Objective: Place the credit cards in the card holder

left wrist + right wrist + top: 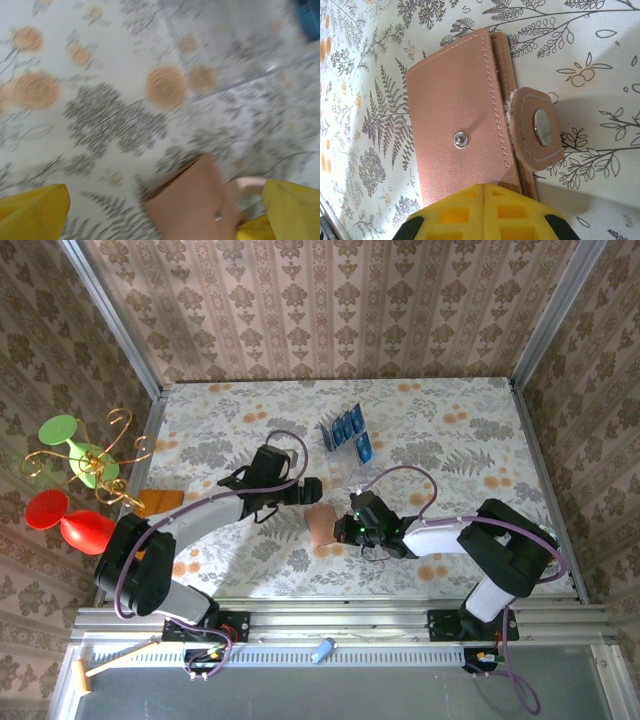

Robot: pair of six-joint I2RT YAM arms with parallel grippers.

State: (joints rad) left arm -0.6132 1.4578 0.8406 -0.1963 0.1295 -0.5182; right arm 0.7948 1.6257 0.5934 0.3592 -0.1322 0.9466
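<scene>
Nearest, right yellow fingers [485,215] clenched shut over the near edge of tan leather-look folding wallet [455,120], flat on floral desk [450,430]. Left yellow fingers [32,212] spread wide, released, flanking it. Small blue cards [345,430] well apart behind.

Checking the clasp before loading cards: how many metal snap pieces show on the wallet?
2: a small stud on the wallet's front panel, and a larger disc on the open flap beside it. The wallet's underside is hidden.
</scene>
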